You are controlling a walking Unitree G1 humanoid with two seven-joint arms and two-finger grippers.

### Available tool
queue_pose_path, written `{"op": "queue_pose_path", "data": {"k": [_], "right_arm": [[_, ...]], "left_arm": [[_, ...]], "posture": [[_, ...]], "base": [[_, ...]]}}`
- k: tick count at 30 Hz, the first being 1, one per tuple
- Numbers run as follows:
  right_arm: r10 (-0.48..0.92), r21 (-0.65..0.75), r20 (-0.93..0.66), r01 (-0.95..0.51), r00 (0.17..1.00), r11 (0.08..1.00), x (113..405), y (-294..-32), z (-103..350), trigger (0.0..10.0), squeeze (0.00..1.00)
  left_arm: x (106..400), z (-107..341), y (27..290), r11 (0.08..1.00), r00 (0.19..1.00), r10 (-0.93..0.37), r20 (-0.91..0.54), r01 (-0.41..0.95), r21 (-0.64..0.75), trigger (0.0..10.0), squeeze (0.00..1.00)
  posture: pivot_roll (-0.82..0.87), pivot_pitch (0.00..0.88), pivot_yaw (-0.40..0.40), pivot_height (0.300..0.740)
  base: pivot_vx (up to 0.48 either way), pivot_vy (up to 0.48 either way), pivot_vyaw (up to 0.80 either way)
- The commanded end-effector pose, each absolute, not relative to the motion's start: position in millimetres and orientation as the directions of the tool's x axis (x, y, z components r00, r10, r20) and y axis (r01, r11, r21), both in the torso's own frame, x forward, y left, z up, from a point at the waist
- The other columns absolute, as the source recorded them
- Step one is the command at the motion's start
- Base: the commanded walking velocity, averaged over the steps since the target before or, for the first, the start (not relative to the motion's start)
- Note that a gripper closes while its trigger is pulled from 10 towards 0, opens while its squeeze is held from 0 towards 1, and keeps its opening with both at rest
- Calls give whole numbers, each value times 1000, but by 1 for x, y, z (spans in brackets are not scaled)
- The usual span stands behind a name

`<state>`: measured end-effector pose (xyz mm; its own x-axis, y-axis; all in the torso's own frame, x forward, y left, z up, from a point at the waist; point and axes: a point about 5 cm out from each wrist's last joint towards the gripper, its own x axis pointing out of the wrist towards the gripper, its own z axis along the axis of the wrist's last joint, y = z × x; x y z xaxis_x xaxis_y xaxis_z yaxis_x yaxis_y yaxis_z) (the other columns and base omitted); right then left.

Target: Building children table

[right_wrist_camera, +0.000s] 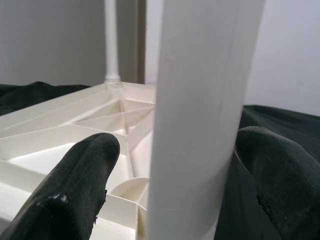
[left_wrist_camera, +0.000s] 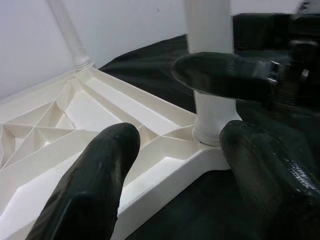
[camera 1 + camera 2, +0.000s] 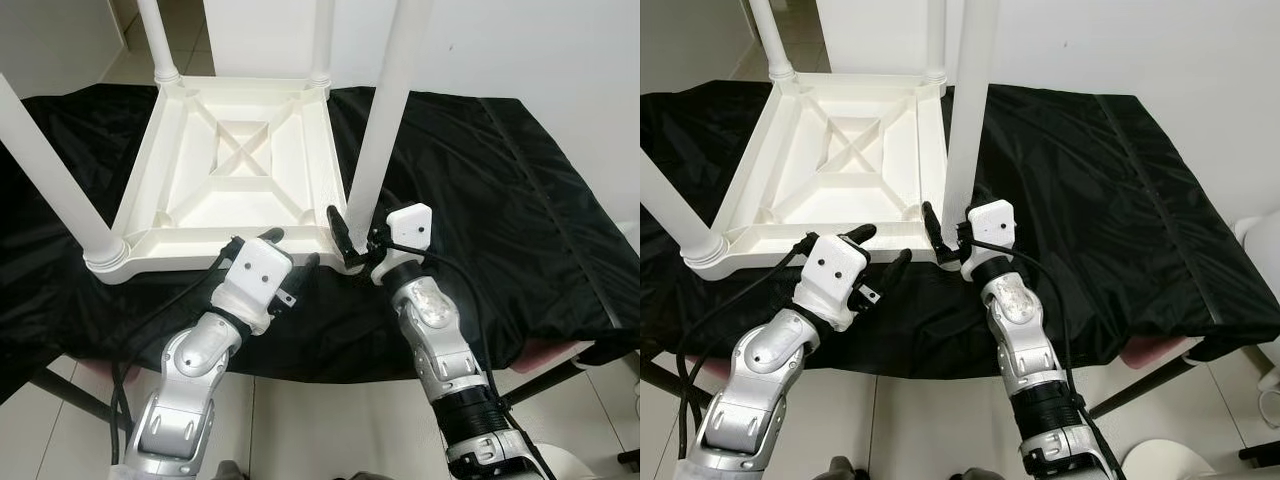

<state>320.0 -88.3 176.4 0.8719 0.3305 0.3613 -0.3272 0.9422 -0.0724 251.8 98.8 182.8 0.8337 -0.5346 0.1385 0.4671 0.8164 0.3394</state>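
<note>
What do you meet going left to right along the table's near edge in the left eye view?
Leg in the near-left corner → left gripper → right gripper around the near-right leg → black cloth.
</note>
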Motion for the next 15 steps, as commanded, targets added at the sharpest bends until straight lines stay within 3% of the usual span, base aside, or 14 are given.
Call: {"op": "queue_pose_path", "data": {"k": [1, 9, 10, 11, 12, 15], "right_arm": [[304, -61, 385, -304, 871, 951, 325, -83, 185, 10000, 0], [272, -39, 460, -287, 845, 957, 333, -74, 213, 10000, 0], [267, -36, 472, -284, 840, 958, 334, -73, 218, 4824, 0], [267, -36, 472, -284, 840, 958, 334, -73, 218, 4824, 0], [265, -32, 486, -286, 833, 958, 335, -72, 223, 157, 0], [247, -32, 515, -270, 821, 962, 336, -72, 233, 235, 0]], "left_arm": [[243, 178, 90, 754, 783, -616, 85, 554, 353, 10000, 0], [243, 177, 89, 750, 781, -621, 70, 565, 344, 10000, 0], [244, 178, 88, 751, 781, -620, 72, 565, 343, 10000, 0], [244, 178, 88, 751, 781, -620, 72, 565, 343, 10000, 0], [244, 179, 88, 753, 781, -620, 76, 564, 338, 10000, 0], [243, 180, 87, 755, 782, -618, 77, 564, 335, 10000, 0]], "posture": [[-58, 63, -34, 740], [-63, 62, -34, 740], [-65, 64, -34, 740], [-65, 64, -34, 740], [-66, 67, -35, 740], [-66, 75, -36, 740]], "base": [[0, 0, 0], [0, 0, 0], [0, 0, 0], [0, 0, 0], [0, 0, 0], [0, 0, 0]]}}
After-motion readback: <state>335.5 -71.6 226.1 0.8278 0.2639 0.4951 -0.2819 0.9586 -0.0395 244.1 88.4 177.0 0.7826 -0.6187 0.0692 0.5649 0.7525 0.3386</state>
